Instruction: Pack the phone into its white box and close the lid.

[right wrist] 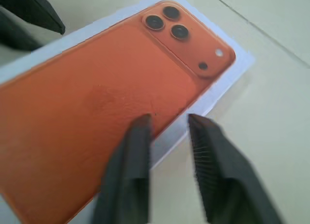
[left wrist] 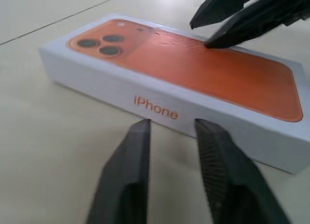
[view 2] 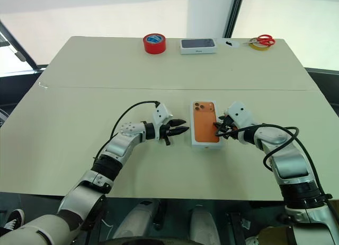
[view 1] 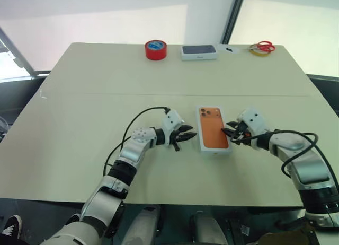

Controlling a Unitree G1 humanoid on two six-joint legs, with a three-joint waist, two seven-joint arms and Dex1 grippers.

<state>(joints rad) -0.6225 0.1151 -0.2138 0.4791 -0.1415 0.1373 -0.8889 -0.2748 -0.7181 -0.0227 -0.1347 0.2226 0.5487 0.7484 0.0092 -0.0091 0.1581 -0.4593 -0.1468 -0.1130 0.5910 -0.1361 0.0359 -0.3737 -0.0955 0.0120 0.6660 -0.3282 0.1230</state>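
Left gripper [view 1: 186, 136] sits just left of the closed box, fingers parted, holding nothing. Lid [view 1: 213, 128] is on, orange phone print facing up, box lying at table [view 1: 79, 96] centre near the robot; phone itself hidden, presumably inside. Right gripper [view 1: 233, 131] at the box's right edge, fingers apart, empty too. Looks like the closing step is done; next move: back both arms off.

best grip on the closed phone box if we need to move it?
Grip the lid across its two long white side walls, one gripper from each side. It lies flat, long axis running away from the robot, with the left gripper and right gripper already flanking it, both open.
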